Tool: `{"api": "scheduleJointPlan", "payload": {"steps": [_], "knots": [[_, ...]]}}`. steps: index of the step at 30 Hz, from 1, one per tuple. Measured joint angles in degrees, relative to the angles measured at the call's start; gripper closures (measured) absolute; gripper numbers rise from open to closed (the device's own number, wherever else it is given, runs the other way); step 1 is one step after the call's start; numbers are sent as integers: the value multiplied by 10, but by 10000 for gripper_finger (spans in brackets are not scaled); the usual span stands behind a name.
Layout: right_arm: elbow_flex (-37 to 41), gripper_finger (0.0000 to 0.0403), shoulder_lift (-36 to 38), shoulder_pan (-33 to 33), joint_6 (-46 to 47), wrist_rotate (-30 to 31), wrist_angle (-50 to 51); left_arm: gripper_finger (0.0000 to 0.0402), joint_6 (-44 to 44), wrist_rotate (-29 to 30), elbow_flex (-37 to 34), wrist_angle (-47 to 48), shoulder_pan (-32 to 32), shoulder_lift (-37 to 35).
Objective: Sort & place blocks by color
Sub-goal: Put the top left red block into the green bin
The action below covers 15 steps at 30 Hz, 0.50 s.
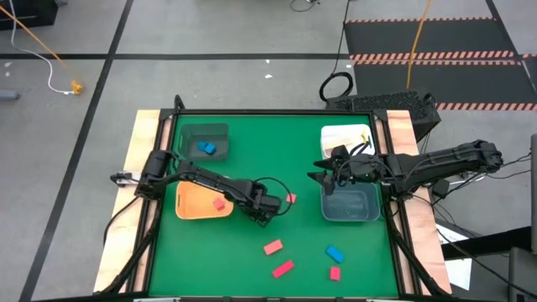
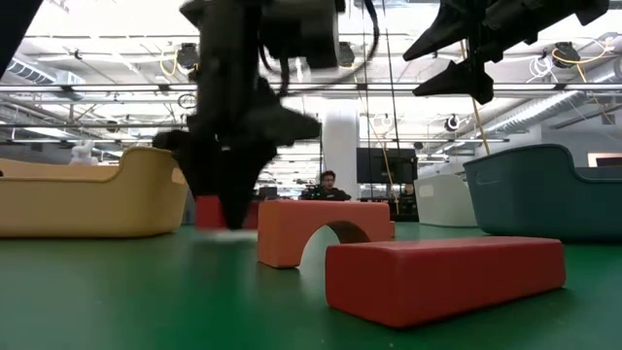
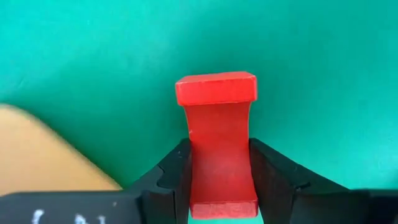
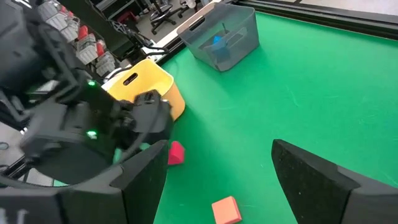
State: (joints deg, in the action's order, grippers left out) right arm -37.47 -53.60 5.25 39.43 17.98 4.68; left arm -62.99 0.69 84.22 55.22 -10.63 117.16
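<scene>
A red block (image 3: 216, 143) is being pinched between the two dark fingers (image 3: 171, 177) of the left gripper (image 1: 267, 210), down at the green mat (image 1: 252, 260) just beside the orange bin (image 1: 197, 204); in the left wrist view the jaws are closed against the block's narrow waist, with the wider cap left free beyond the tips. The piece is judged to be painted wood: light, rigid, unlikely to be marked by the grip, though its smooth faces could be let slip if the hold were shallow, so the flat parallel sides are best taken low and squarely, as appears to be done here. A pink block (image 1: 219, 203) is already seen inside the orange bin, and a blue block (image 1: 206, 148) in the dark green bin (image 1: 204, 131). More pieces are left scattered on the near part of the mat, among them a red bar (image 1: 283, 268) and another blue piece (image 1: 335, 252). The right gripper (image 1: 323, 178) is held spread open and empty, poised by the grey-blue bin (image 1: 351, 216), near the white bin (image 1: 346, 134).
</scene>
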Motion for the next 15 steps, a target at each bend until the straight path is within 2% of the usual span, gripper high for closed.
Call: {"api": "scheduleJointPlan", "payload": {"steps": [3,7,13,15], "knots": [[0,125,0,0,25,0,-1,273,9,8,4,-9,-1,-30],[0,125,0,0,114,0,2,273,61,31,4,-33,1,-60],[0,125,-4,0,257,-6,2,273,222,67,4,-136,-1,-96],[0,125,-12,0,293,-26,2,273,277,83,4,-181,-3,-99]]}}
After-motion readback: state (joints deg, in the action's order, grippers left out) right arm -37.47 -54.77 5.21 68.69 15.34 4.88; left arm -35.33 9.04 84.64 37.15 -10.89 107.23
